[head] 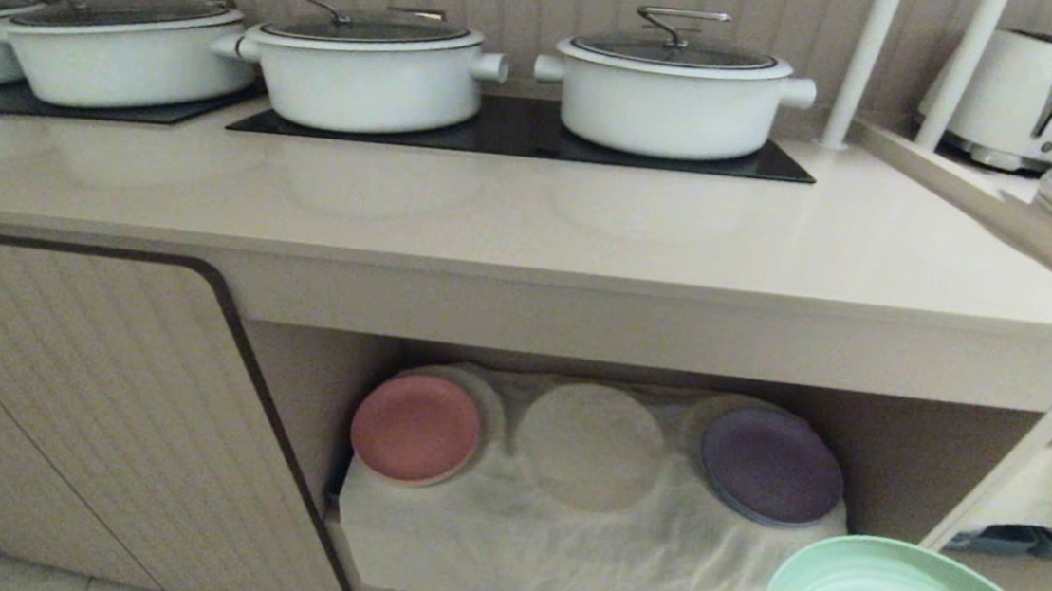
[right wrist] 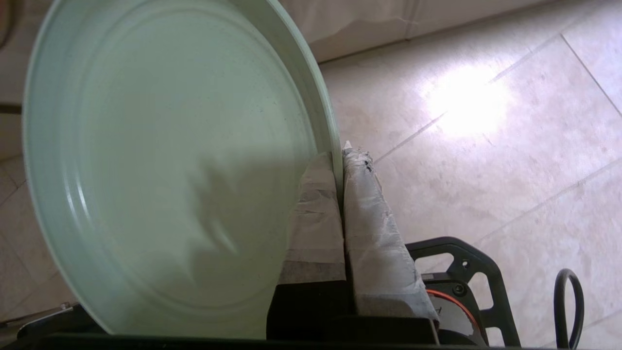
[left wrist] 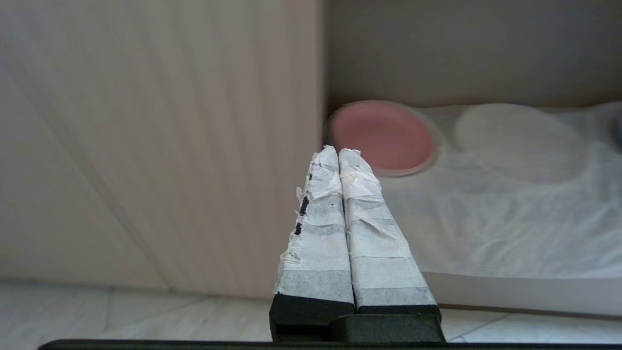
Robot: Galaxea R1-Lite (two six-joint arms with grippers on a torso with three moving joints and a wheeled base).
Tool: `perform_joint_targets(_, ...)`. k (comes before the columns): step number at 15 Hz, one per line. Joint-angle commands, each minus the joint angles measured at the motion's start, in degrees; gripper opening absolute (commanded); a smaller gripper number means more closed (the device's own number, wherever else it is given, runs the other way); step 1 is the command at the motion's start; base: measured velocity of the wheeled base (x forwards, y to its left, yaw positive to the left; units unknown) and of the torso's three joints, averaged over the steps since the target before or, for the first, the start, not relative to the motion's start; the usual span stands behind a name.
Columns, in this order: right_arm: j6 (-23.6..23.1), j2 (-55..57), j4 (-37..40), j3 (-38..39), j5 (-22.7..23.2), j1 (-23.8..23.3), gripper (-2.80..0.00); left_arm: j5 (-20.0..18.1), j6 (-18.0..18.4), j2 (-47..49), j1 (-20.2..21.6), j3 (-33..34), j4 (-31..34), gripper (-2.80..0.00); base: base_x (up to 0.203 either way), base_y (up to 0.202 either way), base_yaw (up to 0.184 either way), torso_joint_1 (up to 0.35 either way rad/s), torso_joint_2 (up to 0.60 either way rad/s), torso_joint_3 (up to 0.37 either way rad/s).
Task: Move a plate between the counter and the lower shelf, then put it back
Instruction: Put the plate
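Right gripper (right wrist: pixel 340 160) is clamped on the rim of the plate (right wrist: pixel 165 160), one taped finger on each face, plate carried in the air low and off to the robot's right, just outside the lower shelf (head: pixel 581 538). Middle dimple in the white cloth (head: pixel 589 446) sits bare between the pink plate (head: pixel 415 427) and purple plate (head: pixel 770 465), so my read: plate is in transit between shelf and counter (head: pixel 514 214); direction I can't call. Next move needs a clean path past the counter's front edge, plate kept level enough not to clip it. Left gripper (left wrist: pixel 338 151) is pressed together on nothing, hanging low by the ribbed cabinet door (head: pixel 87 410). Up top: white lidded pots (head: pixel 673 85) on black hob panels, open worktop in front. Tiled floor below.
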Motion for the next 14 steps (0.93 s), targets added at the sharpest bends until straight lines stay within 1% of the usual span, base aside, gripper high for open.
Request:
perform_joint_targets(1, 0.2, 0.1, 0.1, 0.2, -0.1, 0.0, -2.8, 0.0, -0.1, 0.0, 0.0, 0.0, 0.0, -2.8, 0.003, 0.005, -0.069, 0.002, 0.01, 0.0)
perform_joint_targets(4, 0.5, 0.1, 0.1, 0.3, -0.1, -0.1, -2.8, 0.0, 0.0, 0.0, 0.0, 0.0, 0.0, -2.8, 0.0, 0.0, 0.0, 0.0, 0.0, 0.0)
perform_joint_targets(8, 2.4, 0.2, 0.2, 0.4, -0.2, -0.2, -2.8, 0.0, 0.0, 0.0, 0.0, 0.0, 0.0, -2.8, 0.0, 0.0, 0.0, 0.0, 0.0, 0.0)
perform_joint_targets(14, 2.4, 0.2, 0.1, 0.4, -0.2, -0.1, -2.8, 0.0, 0.0, 0.0, 0.0, 0.0, 0.0, -2.8, 0.0, 0.0, 0.0, 0.0, 0.0, 0.0)
